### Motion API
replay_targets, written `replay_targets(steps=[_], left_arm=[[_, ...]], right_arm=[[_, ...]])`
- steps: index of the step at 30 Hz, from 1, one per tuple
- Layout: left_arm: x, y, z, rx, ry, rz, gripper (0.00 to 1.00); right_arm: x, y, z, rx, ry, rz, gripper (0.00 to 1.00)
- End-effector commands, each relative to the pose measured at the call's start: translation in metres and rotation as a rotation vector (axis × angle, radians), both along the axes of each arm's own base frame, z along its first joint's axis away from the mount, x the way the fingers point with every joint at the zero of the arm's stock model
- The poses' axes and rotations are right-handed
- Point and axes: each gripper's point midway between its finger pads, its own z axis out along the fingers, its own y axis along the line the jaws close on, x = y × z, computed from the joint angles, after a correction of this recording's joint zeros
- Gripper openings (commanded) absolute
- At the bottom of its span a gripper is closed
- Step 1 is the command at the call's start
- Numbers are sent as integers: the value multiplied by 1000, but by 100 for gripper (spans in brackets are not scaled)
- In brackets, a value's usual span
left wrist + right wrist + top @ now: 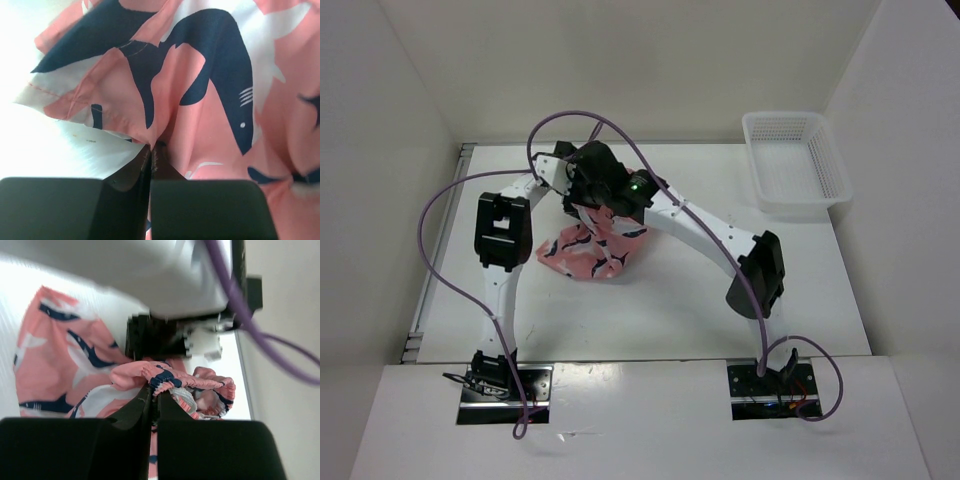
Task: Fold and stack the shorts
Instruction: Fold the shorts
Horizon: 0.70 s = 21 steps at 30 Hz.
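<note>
Pink cloth: the shorts [588,250] are salmon pink, with dark blue and white sea animals all over them.
Where the shorts are: near the middle of the white table [670,310], a bit to the left, under the spot where the two arms meet.
Shape of the shorts: bunched and crumpled, not flat. The top part is pulled up toward the grippers and the rest hangs down in a loose heap.
Left gripper [152,148]: its two black fingers are pressed together, with a fold of the pink cloth pinched right at their tips.
Left wrist view: cloth fills the middle and right of the picture, with bare white table at the left. A stitched hem runs along the left side and a big dark blue shape sits in the middle.
Right gripper [154,390]: its fingers are squeezed together too, nipping the gathered, stretchy band at the top of the shorts.
Right wrist view: the ruffled band sticks out to the right of the fingertips. More pink cloth lies to the left.
How the grippers sit: very close to each other, both on the same shorts.
Basket [792,165]: white plastic with little holes, at the far right corner of the table, well apart from the shorts.
Cables [420,235]: purple, looping up from each arm's base.
</note>
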Motion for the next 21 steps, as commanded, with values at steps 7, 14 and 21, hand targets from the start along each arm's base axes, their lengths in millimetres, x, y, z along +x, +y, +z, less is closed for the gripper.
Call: replay_targets(steps=[7,14,21], left_arm=[[15,23,-22,174,-58,8,0],[37,81,-13,302,-103,123,51],[36,124,23,78,-102,227,62]], right_arm=[[-4,46,-55,19,153,75,0],[5,56,-78,20,166,54,0],[5,61,-62,76,165,46,0]])
